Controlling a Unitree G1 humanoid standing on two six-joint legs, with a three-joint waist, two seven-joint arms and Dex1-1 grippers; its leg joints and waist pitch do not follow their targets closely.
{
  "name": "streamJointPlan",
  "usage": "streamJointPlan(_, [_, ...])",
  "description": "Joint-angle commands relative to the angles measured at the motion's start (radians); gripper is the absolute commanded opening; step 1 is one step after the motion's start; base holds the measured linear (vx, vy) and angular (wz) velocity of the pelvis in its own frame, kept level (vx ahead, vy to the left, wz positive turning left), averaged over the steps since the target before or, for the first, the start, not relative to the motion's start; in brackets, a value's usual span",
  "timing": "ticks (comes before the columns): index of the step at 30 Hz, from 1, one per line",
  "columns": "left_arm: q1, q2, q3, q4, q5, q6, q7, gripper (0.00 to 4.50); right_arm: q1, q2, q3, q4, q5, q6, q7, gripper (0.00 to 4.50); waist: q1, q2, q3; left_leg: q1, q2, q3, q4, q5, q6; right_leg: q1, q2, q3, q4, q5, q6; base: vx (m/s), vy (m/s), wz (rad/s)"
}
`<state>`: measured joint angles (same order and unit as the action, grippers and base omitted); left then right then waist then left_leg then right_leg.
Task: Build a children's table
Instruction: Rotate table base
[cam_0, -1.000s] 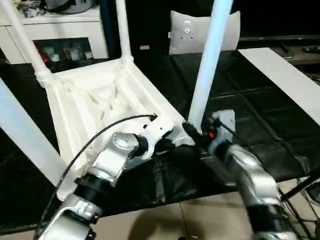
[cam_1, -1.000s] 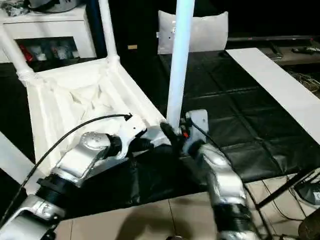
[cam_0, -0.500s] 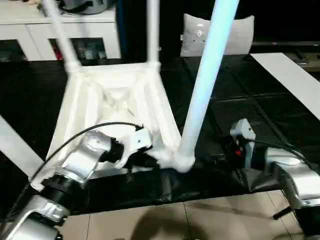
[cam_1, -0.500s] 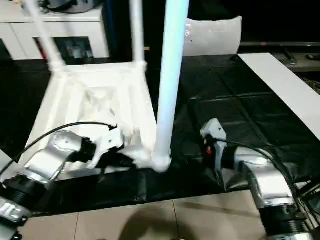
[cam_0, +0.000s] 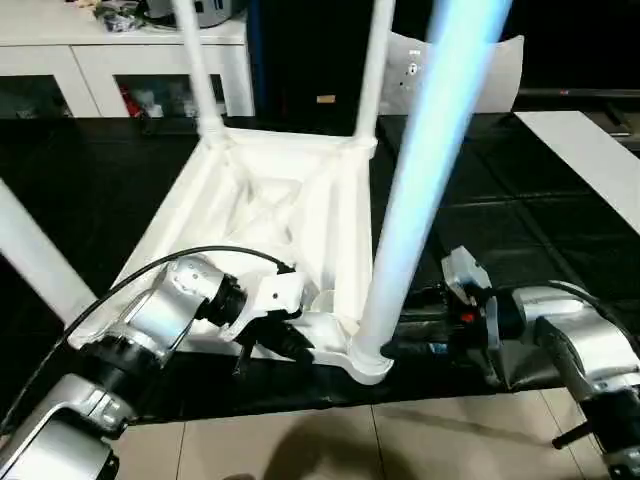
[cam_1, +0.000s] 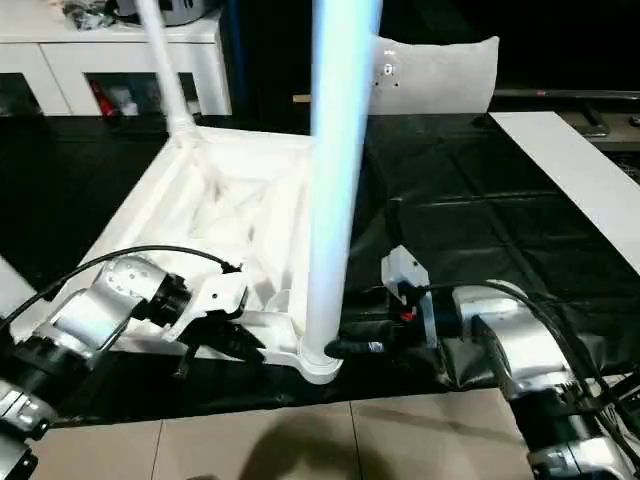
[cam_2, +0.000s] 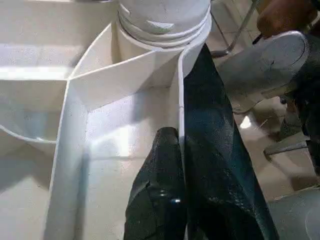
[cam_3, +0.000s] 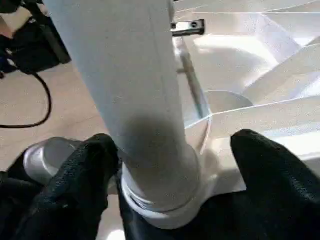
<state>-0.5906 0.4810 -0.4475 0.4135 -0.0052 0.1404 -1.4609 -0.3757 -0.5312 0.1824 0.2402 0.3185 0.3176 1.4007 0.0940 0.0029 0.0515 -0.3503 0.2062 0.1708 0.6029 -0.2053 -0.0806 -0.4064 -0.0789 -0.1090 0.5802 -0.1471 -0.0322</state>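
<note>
Pinching the near rim of the upturned children's table (cam_0: 280, 200) with the left gripper (cam_0: 300, 345) to steady it, bracketing the nearest leg (cam_1: 335, 180) with the spread right gripper (cam_3: 170, 175), best seating that leg squarely.

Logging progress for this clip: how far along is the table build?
Done: the white plastic tabletop lies upside down with legs standing in its sockets. In hand: left gripper pinches the top's rim; right gripper straddles the near white tubular leg at its socket. Left: finish seating it, then flip the table.
</note>
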Motion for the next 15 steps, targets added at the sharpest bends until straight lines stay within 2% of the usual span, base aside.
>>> streamJointPlan(1, [-0.034,-0.016,-0.014,-0.019,-0.01,-0.031,-0.042,0.0,-0.012,0.002,0.017,-0.01,0.018,0.017,0.025,3.55,-0.006,-0.003,-0.073,0.003,0.028,0.0,-0.068,-0.139,0.066,0.063,-0.064,0.052,-0.059,-0.292,-0.181,0.0,0.0,0.0])
streamJointPlan(10, [-0.038,-0.012,-0.018,0.002,-0.009,-0.052,-0.056,0.0,-0.039,0.028,0.04,0.023,0.025,0.043,0.051,2.65,-0.006,-0.006,-0.073,0.004,0.028,0.001,-0.069,-0.141,0.058,0.062,-0.066,0.051,-0.06,-0.314,-0.172,0.0,0.0,0.0])
streamJointPlan(15, [-0.035,-0.008,-0.017,0.005,-0.008,-0.057,-0.055,0.0,-0.04,0.029,0.046,0.022,0.026,0.049,0.064,2.3,-0.004,-0.005,-0.074,0.003,0.03,0.0,-0.069,-0.127,0.058,0.061,-0.066,0.052,-0.057,-0.294,-0.176,0.0,0.0,0.0])
